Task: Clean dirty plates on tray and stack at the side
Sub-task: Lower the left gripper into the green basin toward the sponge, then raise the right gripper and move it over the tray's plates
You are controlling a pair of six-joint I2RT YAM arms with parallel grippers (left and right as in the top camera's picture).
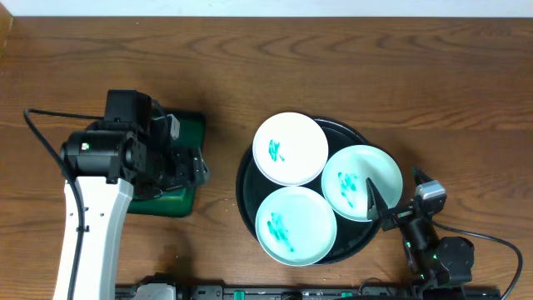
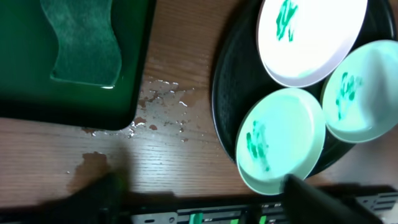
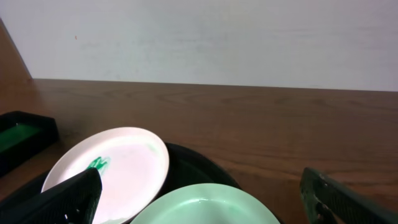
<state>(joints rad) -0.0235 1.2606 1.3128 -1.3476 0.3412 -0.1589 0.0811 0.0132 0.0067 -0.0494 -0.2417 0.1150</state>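
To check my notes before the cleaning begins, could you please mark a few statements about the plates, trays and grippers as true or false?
1. The far plate, right plate and near plate all lie on the black tray. True.
2. Each plate bears a teal smear. True.
3. The left gripper holds the sponge. False: it is open and empty; the sponge lies in the green tray.
4. The table beside the green tray is dry. False: water drops lie there.
5. The right gripper is shut on the right plate. False: it is open, gripping nothing.
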